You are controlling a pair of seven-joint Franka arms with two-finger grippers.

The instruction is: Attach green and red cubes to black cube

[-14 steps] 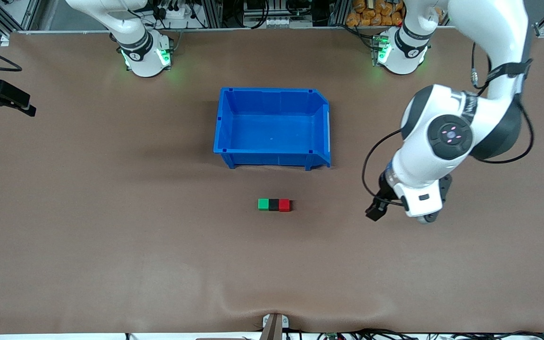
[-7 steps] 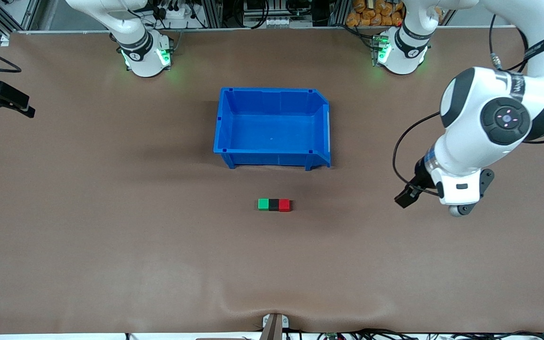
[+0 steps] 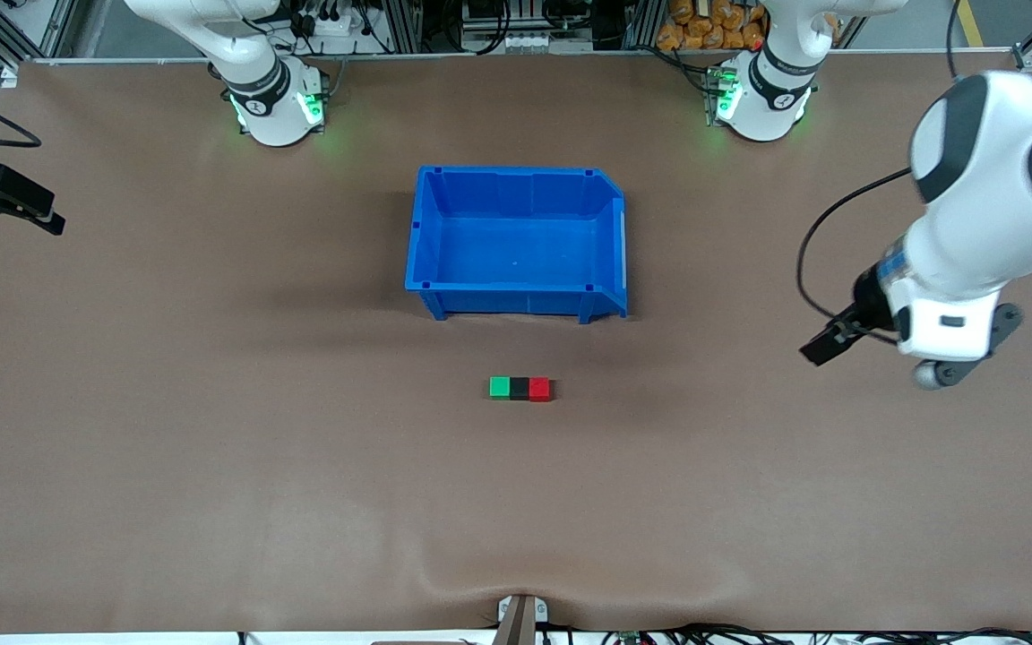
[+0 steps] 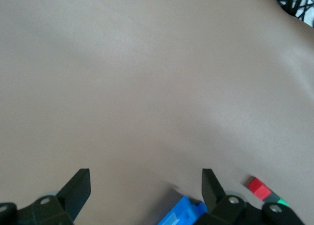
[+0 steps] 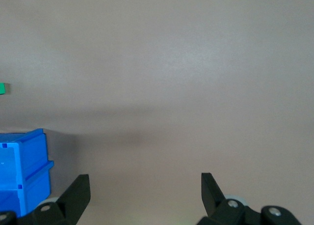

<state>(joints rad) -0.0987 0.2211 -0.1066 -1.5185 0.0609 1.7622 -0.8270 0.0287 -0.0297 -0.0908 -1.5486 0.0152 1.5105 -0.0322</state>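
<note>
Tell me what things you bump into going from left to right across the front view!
Right gripper → green cube → black cube → red cube → left gripper. The blue bin spans the cubes' stretch, so I left it out.

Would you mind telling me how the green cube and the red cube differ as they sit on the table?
The green cube is bright green, the red cube bright red. The green cube adjoins the black cube on the side toward the right arm's end, the red cube on the side toward the left arm's end. Both look equal in size and rest flat in one row.
</note>
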